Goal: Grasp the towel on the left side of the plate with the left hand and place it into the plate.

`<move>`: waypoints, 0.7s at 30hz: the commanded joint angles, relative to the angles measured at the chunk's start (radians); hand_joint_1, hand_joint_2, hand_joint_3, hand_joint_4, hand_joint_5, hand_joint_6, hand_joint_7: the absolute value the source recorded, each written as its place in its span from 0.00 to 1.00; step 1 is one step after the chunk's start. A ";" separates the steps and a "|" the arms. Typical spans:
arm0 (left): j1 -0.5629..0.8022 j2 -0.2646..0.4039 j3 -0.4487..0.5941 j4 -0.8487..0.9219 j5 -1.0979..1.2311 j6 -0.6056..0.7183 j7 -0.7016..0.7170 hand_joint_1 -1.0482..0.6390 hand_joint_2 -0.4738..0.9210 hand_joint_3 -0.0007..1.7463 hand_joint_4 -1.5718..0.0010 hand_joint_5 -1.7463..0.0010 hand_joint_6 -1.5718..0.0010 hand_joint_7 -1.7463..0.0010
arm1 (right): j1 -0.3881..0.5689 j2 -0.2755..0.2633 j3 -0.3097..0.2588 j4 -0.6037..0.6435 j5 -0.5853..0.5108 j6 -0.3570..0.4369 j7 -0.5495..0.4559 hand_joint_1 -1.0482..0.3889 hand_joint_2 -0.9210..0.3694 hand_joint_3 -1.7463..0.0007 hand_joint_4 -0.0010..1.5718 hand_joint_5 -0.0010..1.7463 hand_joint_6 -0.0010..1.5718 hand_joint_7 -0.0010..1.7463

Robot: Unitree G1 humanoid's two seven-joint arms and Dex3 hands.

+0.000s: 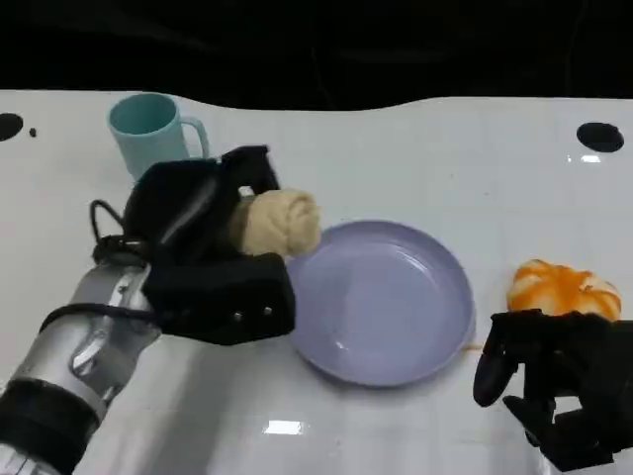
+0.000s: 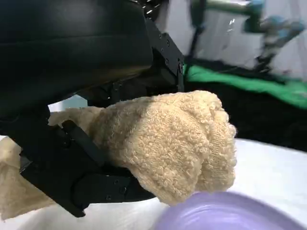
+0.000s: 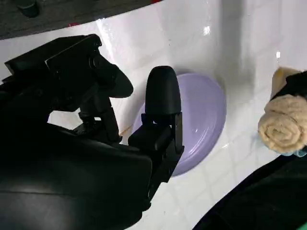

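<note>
Head view: the right hand [image 1: 559, 391] hovers above the table, fingers apart, holding nothing. Further out, the left hand [image 1: 203, 247] grips the rolled beige towel [image 1: 280, 223], held just above the left rim of the purple plate [image 1: 386, 302]. Beyond stands a teal cup [image 1: 148, 131].

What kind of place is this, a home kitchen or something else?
Probably a robot lab or test bench, not a home. A bare white table holds only a few props: a lilac plate, a teal mug, a rolled towel and an orange-and-white object. Behind it, the left wrist view shows blurred equipment stands.
</note>
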 commanded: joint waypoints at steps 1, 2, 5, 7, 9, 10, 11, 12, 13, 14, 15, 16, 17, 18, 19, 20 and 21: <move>0.030 -0.030 -0.002 -0.107 -0.005 0.019 -0.045 0.50 0.65 0.68 0.43 0.00 0.57 0.00 | -0.012 0.002 0.009 -0.009 -0.004 0.013 -0.010 0.75 0.26 0.39 0.44 1.00 0.43 0.84; 0.032 -0.040 -0.006 -0.125 -0.002 0.025 -0.055 0.51 0.65 0.69 0.43 0.00 0.57 0.00 | -0.013 0.003 0.009 -0.007 -0.003 0.012 -0.010 0.75 0.26 0.40 0.44 1.00 0.43 0.84; 0.035 -0.065 -0.021 -0.172 0.013 0.040 -0.083 0.51 0.63 0.69 0.42 0.00 0.57 0.00 | -0.016 0.003 0.012 -0.005 -0.003 0.006 -0.011 0.75 0.26 0.40 0.44 1.00 0.43 0.84; 0.031 -0.073 -0.038 -0.188 0.025 0.039 -0.103 0.53 0.60 0.69 0.42 0.00 0.57 0.00 | -0.016 0.002 0.013 -0.005 -0.004 0.002 -0.010 0.75 0.26 0.40 0.44 1.00 0.43 0.84; 0.024 -0.077 -0.057 -0.198 0.042 0.041 -0.122 0.53 0.60 0.68 0.41 0.00 0.57 0.00 | -0.015 0.000 0.015 -0.006 -0.006 -0.002 -0.011 0.74 0.27 0.39 0.44 1.00 0.43 0.84; 0.019 -0.082 -0.072 -0.197 0.056 0.040 -0.134 0.52 0.60 0.68 0.41 0.00 0.57 0.00 | -0.015 -0.001 0.016 -0.008 -0.007 -0.001 -0.011 0.74 0.27 0.39 0.45 1.00 0.43 0.84; 0.015 -0.085 -0.082 -0.195 0.065 0.038 -0.142 0.52 0.61 0.68 0.41 0.00 0.57 0.00 | -0.015 -0.001 0.017 -0.010 -0.008 0.000 -0.012 0.74 0.27 0.39 0.45 1.00 0.43 0.84; 0.011 -0.090 -0.093 -0.191 0.076 0.037 -0.146 0.51 0.61 0.67 0.42 0.00 0.57 0.00 | -0.014 -0.001 0.017 -0.012 -0.007 0.004 -0.012 0.74 0.27 0.39 0.45 1.00 0.43 0.84; 0.007 -0.098 -0.106 -0.184 0.089 0.039 -0.152 0.51 0.62 0.66 0.42 0.00 0.58 0.00 | -0.014 0.000 0.016 -0.014 -0.006 0.006 -0.013 0.74 0.27 0.39 0.45 1.00 0.43 0.84; 0.003 -0.106 -0.119 -0.176 0.101 0.042 -0.158 0.50 0.64 0.62 0.43 0.00 0.58 0.00 | -0.013 0.002 0.016 -0.017 -0.004 0.009 -0.013 0.74 0.27 0.39 0.44 1.00 0.43 0.84; 0.001 -0.112 -0.128 -0.170 0.112 0.044 -0.161 0.50 0.67 0.57 0.43 0.00 0.58 0.01 | -0.013 0.003 0.015 -0.019 -0.003 0.012 -0.014 0.74 0.27 0.39 0.44 1.00 0.43 0.84; 0.000 -0.118 -0.137 -0.163 0.122 0.046 -0.161 0.50 0.68 0.54 0.43 0.00 0.58 0.01 | -0.013 0.003 0.015 -0.019 -0.001 0.012 -0.014 0.74 0.27 0.39 0.44 1.00 0.43 0.84; -0.001 -0.123 -0.143 -0.156 0.127 0.047 -0.165 0.51 0.68 0.51 0.43 0.00 0.58 0.01 | -0.012 0.004 0.014 -0.020 0.000 0.012 -0.014 0.74 0.27 0.38 0.44 1.00 0.43 0.84; -0.001 -0.127 -0.145 -0.151 0.131 0.047 -0.167 0.51 0.70 0.47 0.43 0.00 0.57 0.04 | -0.012 0.005 0.014 -0.020 0.002 0.012 -0.013 0.74 0.27 0.38 0.44 1.00 0.43 0.84; -0.001 -0.129 -0.147 -0.148 0.133 0.047 -0.169 0.51 0.71 0.45 0.43 0.00 0.57 0.05 | -0.012 0.005 0.014 -0.020 0.002 0.012 -0.013 0.74 0.27 0.38 0.44 1.00 0.43 0.84; -0.001 -0.131 -0.148 -0.142 0.122 0.049 -0.195 0.51 0.73 0.44 0.44 0.00 0.57 0.07 | -0.012 0.005 0.013 -0.018 0.004 0.009 -0.012 0.74 0.27 0.38 0.44 1.00 0.43 0.84; -0.001 -0.132 -0.148 -0.138 0.114 0.050 -0.215 0.50 0.76 0.42 0.46 0.00 0.57 0.12 | -0.012 0.006 0.012 -0.016 0.005 0.006 -0.012 0.75 0.27 0.38 0.44 1.00 0.43 0.84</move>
